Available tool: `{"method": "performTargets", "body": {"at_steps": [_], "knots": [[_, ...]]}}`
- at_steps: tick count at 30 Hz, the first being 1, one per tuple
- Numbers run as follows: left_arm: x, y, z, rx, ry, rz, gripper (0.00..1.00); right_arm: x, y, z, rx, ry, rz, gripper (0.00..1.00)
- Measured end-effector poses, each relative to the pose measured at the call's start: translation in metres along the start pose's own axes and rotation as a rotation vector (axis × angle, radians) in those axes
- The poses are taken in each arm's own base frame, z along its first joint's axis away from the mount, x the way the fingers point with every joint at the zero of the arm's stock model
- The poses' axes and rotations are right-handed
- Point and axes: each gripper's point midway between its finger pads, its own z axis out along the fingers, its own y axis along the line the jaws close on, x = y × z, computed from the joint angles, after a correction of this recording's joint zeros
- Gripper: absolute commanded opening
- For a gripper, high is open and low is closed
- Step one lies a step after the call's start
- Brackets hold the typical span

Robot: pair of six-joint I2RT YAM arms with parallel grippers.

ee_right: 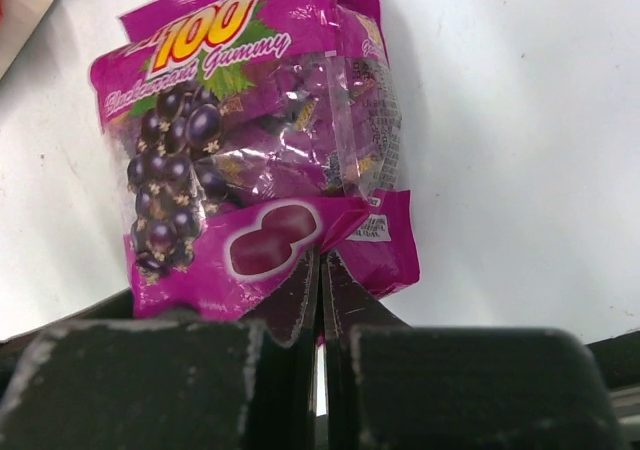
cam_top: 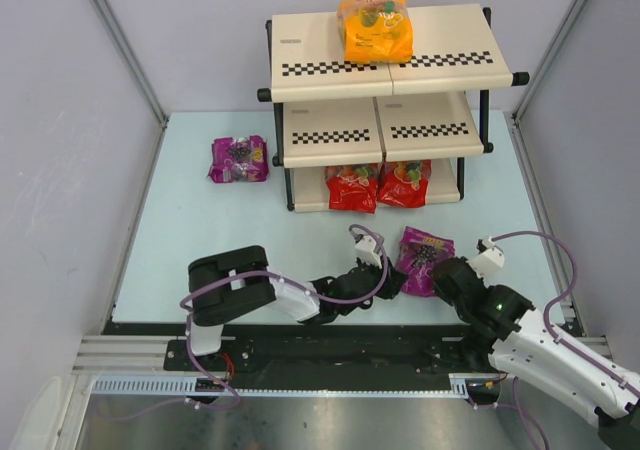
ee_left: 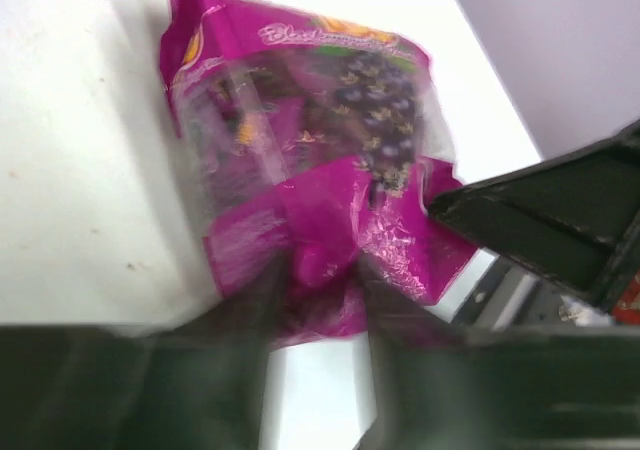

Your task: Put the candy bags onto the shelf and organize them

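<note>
A purple candy bag (cam_top: 426, 258) lies on the table in front of the shelf (cam_top: 310, 55), between my two grippers. My right gripper (cam_top: 448, 275) is shut on its near edge; the right wrist view shows the fingers pressed together (ee_right: 320, 262) on the bag (ee_right: 250, 140). My left gripper (cam_top: 393, 282) is at the bag's left end. In the blurred left wrist view its fingers (ee_left: 318, 292) stand apart around a bunched corner of the bag (ee_left: 310, 150). An orange bag (cam_top: 374, 30) sits on the top board. Two red bags (cam_top: 352, 187) (cam_top: 404, 183) lie on the bottom board.
A second purple bag (cam_top: 239, 159) lies on the table left of the shelf. The middle board (cam_top: 380, 125) holds nothing. Grey walls close in both sides. The right gripper's dark body (ee_left: 560, 220) shows in the left wrist view beside the bag.
</note>
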Motion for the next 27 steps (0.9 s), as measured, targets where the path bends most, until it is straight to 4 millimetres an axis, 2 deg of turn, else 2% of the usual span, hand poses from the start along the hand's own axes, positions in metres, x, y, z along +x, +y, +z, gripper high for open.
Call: {"method": "performTargets", "body": {"at_steps": [1, 9, 15, 20, 27], "knots": [[0.002, 0.003, 0.001, -0.005, 0.004, 0.007, 0.0, 0.0, -0.001, 0.0, 0.003, -0.002, -0.001, 0.0], [-0.002, 0.002, 0.002, 0.0, 0.001, 0.025, 0.0, -0.005, 0.008, -0.003, -0.047, -0.018, -0.002, 0.0], [-0.027, -0.003, -0.011, -0.022, -0.013, 0.129, 0.0, -0.013, 0.034, -0.01, -0.178, -0.058, -0.068, 0.0], [-0.064, -0.018, -0.015, -0.05, -0.052, 0.287, 0.0, -0.03, 0.059, -0.02, -0.263, -0.158, -0.204, 0.0], [-0.144, -0.051, -0.02, -0.065, -0.2, 0.428, 0.0, -0.086, 0.108, -0.049, -0.358, -0.369, -0.284, 0.0]]}}
